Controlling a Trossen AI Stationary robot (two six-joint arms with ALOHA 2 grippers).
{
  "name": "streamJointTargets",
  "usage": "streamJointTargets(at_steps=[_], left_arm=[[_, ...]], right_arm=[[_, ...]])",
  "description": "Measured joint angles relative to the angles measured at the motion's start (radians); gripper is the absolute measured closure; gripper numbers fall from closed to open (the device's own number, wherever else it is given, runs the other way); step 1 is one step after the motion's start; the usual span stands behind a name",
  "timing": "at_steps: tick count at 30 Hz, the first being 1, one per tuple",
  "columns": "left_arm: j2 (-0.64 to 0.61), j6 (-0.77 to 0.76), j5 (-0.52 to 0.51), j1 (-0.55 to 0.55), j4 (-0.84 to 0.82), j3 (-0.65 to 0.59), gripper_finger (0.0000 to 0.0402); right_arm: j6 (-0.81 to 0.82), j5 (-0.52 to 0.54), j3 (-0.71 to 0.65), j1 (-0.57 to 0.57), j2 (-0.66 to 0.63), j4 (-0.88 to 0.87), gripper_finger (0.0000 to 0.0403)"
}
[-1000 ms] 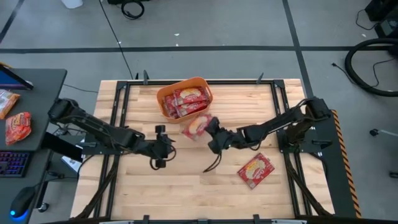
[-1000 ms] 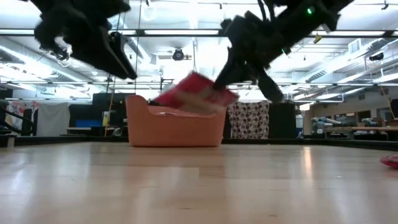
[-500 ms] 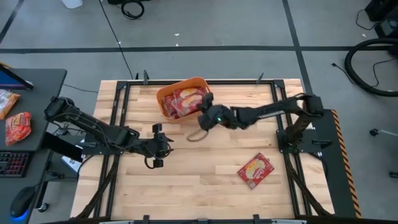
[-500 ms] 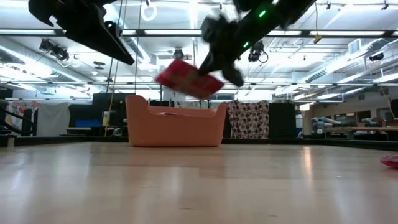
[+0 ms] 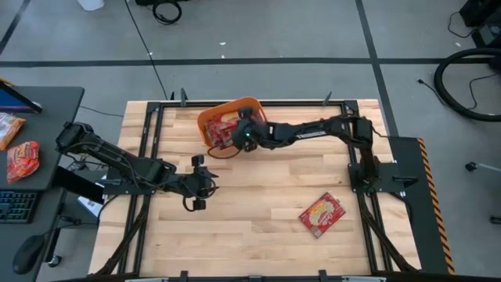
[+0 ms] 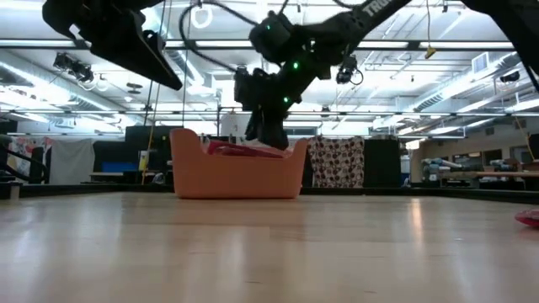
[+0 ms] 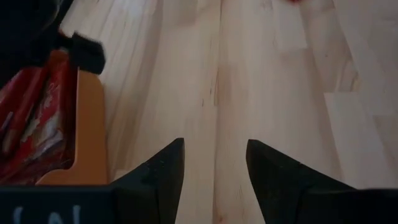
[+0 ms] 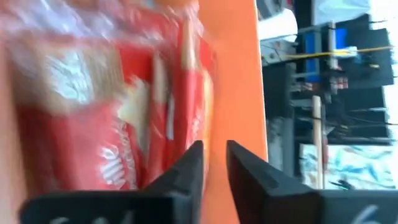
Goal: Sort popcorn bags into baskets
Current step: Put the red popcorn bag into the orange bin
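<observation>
One popcorn bag (image 5: 322, 213) lies alone on the desk (image 5: 258, 235) in the high view, well apart from the orange basket (image 5: 210, 124). We see the right tool (image 5: 241, 135) over the basket, where other red bags (image 5: 225, 130) sit. We think a bag is being dropped in, and the lone bag comes next.

From the low view, the right tool (image 6: 268, 126) hangs just above the basket (image 6: 236, 172).

From the left wrist, the left tool (image 7: 214, 165) is partly open and empty over bare wood.

From the right wrist, the right tool (image 8: 213, 163) shows a narrow gap; we cannot tell if it pinches anything. We cannot read the writing on the bags (image 8: 99, 112).
</observation>
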Motion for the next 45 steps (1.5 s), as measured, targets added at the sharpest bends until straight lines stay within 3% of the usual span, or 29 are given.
streamJointTargets(at_steps=[8, 14, 17, 26, 34, 45], left_arm=[[0.000, 0.010, 0.008, -0.005, -0.019, 0.000, 0.0225], [0.000, 0.007, 0.022, -0.013, -0.056, 0.000, 0.0225], [0.000, 0.007, 0.021, -0.012, -0.067, 0.000, 0.0225], [0.003, 0.106, 0.018, -0.011, -0.015, 0.000, 0.0225], [0.003, 0.237, 0.018, -0.011, 0.052, 0.000, 0.0225], [0.003, 0.273, 0.019, 0.053, 0.134, 0.000, 0.0225]], right_arm=[[0.199, 0.006, 0.016, 0.105, -0.137, -0.232, 0.0265], [0.508, -0.167, 0.015, 0.269, -0.241, -0.553, 0.0264], [0.655, -0.194, 0.015, 0.362, -0.264, -0.683, 0.0266], [1.014, -0.143, -0.087, 0.682, -0.239, -0.884, 0.0269], [1.564, -0.214, -0.103, 0.921, -0.235, -1.019, 0.0269], [1.908, -0.272, -0.103, 1.141, -0.088, -1.145, 0.0279]])
